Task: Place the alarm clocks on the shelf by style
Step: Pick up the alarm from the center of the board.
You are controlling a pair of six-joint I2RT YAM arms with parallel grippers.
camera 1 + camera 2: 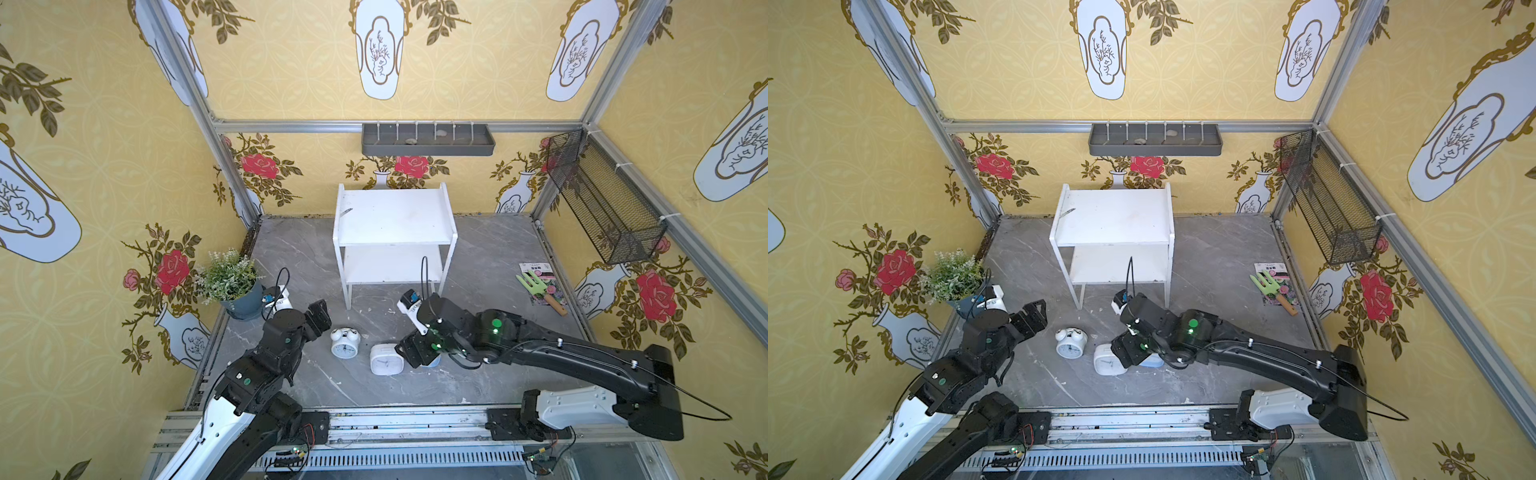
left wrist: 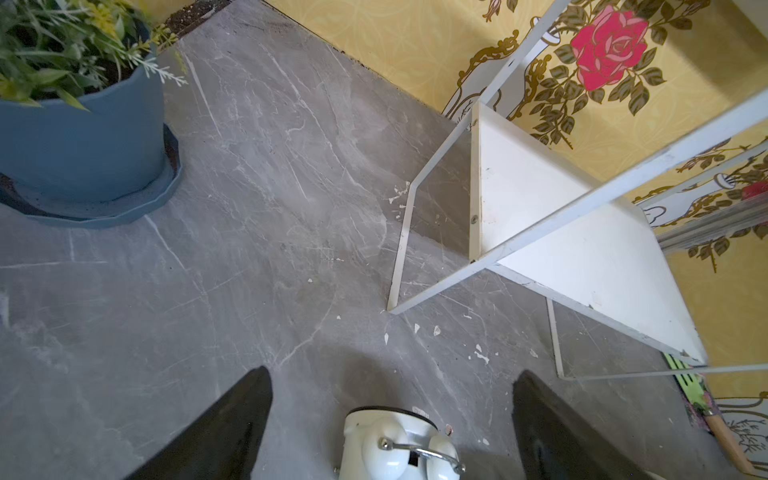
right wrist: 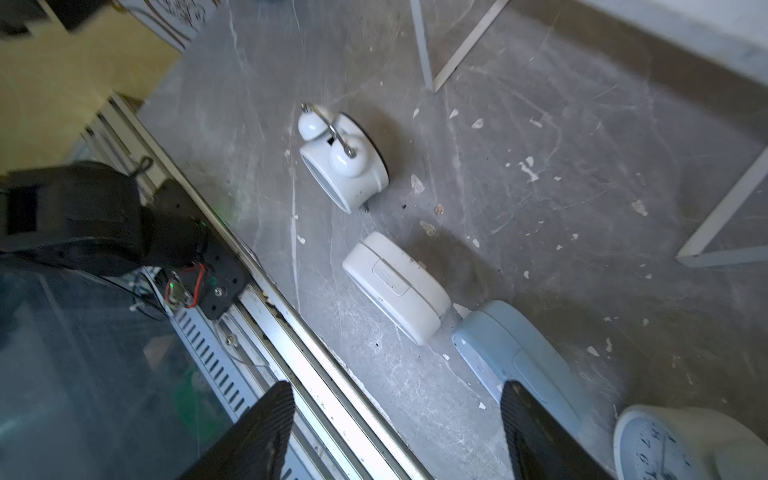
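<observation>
- My left gripper (image 2: 392, 376) is spread wide and empty. The twin-bell clock (image 2: 399, 444) stands on the grey marbled tabletop (image 1: 299, 257) close by it. In both top views there is a gap between them.
- My right gripper (image 3: 397, 386) is also wide and holds nothing. It hangs over the light blue clock (image 3: 519, 349). One finger crosses that clock's corner in the wrist view, and I cannot tell whether it touches.
- The white rounded-square clock (image 3: 395, 286) sits nearly against the blue one. A round white-faced clock (image 3: 681, 440) is just beside the blue one on its other side, and my arm hides it from both top views.
- The shelf (image 1: 392, 216) stands further back, apart from the clocks. I see no clock on either board, so I judge all four are yet to be placed.
- Crowding is my main worry on the right. With three clocks packed so close, a finger could land on a neighbour and shove it or tip it over.
- The blue clock's rounded edges could let it squirt out of an off-centre pinch.
- On the left, gripping by the bells or the thin handle could let the round body swing or roll free.
- The lower board is a tight slot, and a clock could catch the shelf's thin legs or the upper board's edge.
- With both arms heading for the same shelf, my wrists could collide.
</observation>
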